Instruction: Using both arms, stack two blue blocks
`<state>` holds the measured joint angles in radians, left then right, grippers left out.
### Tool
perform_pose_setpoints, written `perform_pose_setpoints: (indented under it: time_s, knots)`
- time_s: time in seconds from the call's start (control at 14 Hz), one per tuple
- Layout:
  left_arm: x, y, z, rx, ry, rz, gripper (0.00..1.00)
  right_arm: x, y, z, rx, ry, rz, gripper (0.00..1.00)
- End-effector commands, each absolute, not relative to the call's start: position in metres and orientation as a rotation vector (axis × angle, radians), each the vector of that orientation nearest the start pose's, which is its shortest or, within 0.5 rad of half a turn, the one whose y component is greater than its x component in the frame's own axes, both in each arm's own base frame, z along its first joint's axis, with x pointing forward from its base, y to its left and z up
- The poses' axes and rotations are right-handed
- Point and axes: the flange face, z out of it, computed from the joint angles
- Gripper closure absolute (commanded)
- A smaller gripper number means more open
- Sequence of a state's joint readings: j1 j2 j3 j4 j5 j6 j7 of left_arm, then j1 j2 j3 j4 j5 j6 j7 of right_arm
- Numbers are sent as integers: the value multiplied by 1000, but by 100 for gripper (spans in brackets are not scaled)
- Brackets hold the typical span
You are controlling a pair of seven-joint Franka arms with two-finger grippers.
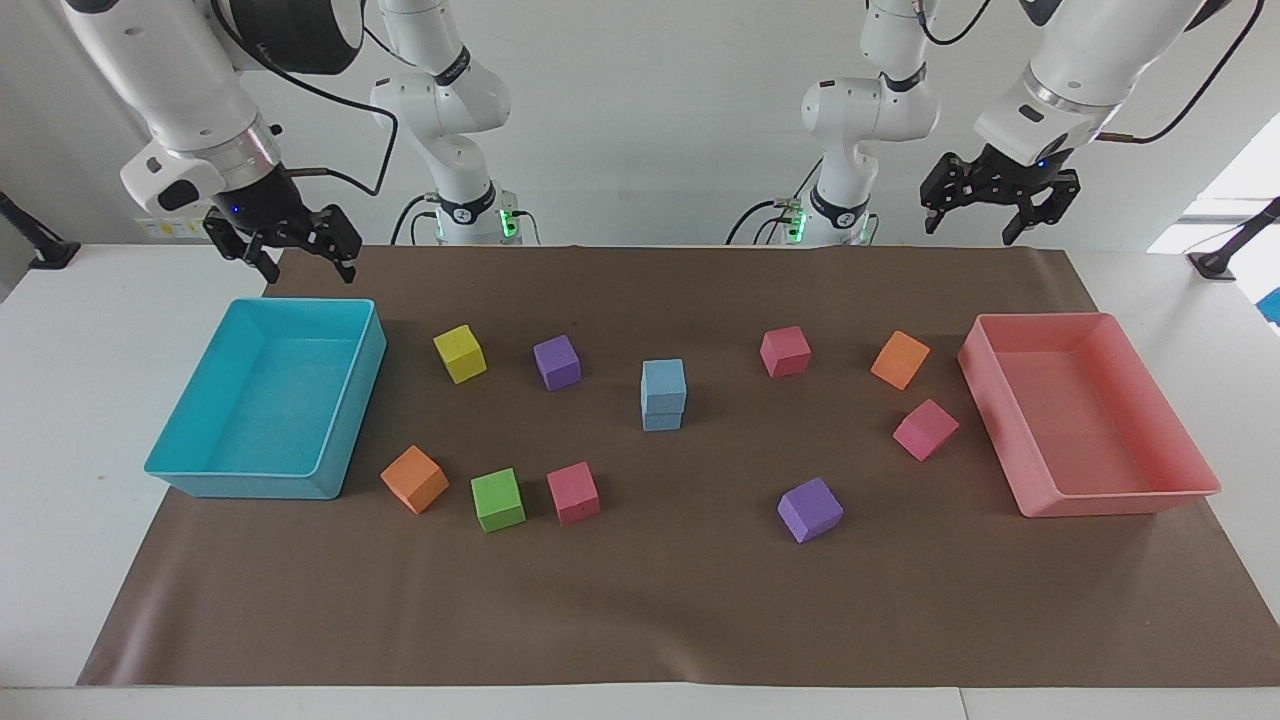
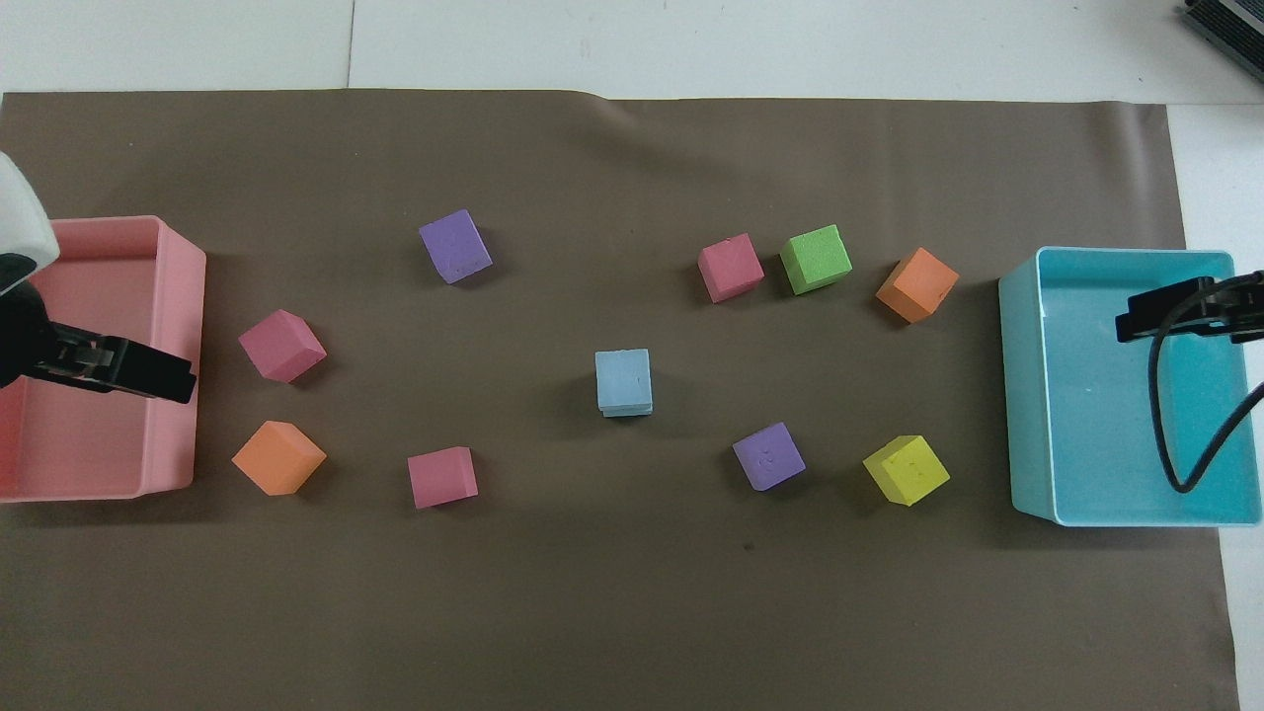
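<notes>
Blue blocks [image 1: 663,394] sit stacked, 1 on top of the other, in the middle of the brown mat [image 1: 640,620].
Both arms are up in the air and hold nothing. The left gripper [image 1: 999,205] hangs with its fingers spread apart over the mat's edge by the pink tray [image 1: 1185,440]. The right gripper [image 1: 285,243] hangs the same way by the cyan tray [image 1: 330,455].

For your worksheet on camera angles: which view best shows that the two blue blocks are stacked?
The facing view: the upper blue block sits squarely on the lower block, both side faces visible. The overhead view shows mostly the upper block's top, with only a sliver of the lower one.
</notes>
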<state>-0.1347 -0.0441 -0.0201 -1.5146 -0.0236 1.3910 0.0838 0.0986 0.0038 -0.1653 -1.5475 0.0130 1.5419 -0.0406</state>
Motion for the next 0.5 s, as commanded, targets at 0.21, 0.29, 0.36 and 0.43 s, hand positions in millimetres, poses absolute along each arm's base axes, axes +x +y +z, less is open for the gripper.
perform_pose_setpoints:
  time_s: [0.21,0.29,0.36,0.43]
  knots:
    - [513,-75,658,-3140,358,105,0,554,-30,631,-3148,56,17,0]
    - [513,-75,658,-3140,358,105,0,552,-37,631,-3141,67,19,0]
    - [513,-75,658,-3142,358,108,0,551,-46,631,-3139,94,24,0]
    - [513,-76,659,-3140,363,103,0,552,-42,633,-3141,87,17,0]
